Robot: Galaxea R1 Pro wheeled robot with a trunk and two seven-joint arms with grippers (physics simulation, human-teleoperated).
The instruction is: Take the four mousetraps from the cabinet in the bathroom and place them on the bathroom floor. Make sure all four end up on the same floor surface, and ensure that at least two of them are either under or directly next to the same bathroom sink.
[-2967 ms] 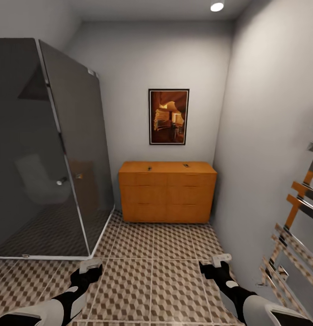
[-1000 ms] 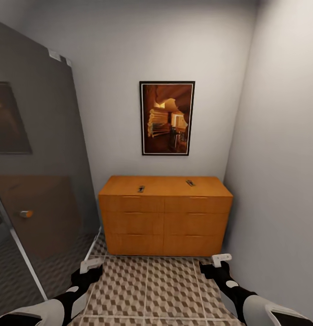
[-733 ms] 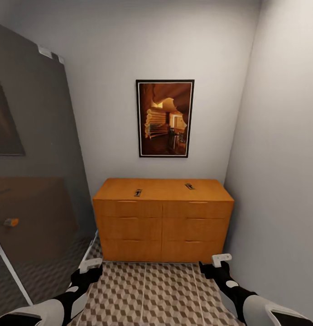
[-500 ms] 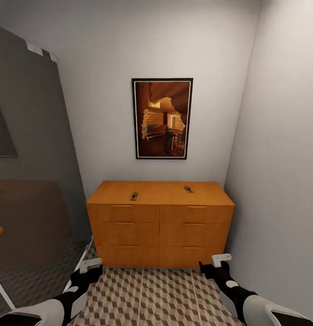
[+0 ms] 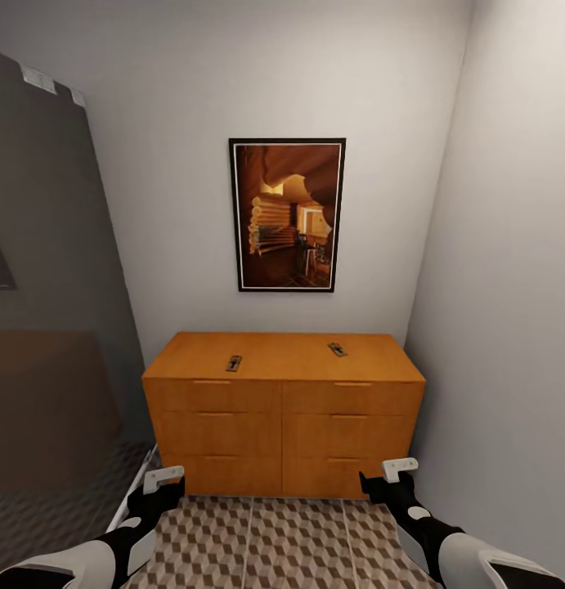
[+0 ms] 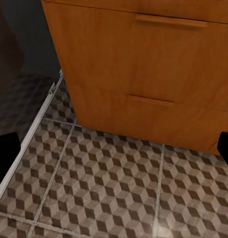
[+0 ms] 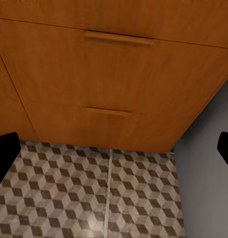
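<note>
A narrow bathroom with grey walls, a framed picture (image 5: 288,214) on the far wall and a cube-patterned bathroom floor (image 5: 298,544). Against that wall stands the orange-brown cabinet (image 5: 284,413), all drawers closed. Two mousetraps lie on its top, well apart: one on the left (image 5: 234,362), one on the right (image 5: 338,349). Both grippers, left (image 5: 162,483) and right (image 5: 388,473), hang low before the cabinet, fingers apart and empty.

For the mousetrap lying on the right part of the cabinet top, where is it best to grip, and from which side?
Probably from above, pinching the long edges of the right mousetrap: it lies flat on the cabinet top, slightly skewed, so the right gripper would need turning to match. Finer detail is too small to judge.
</note>
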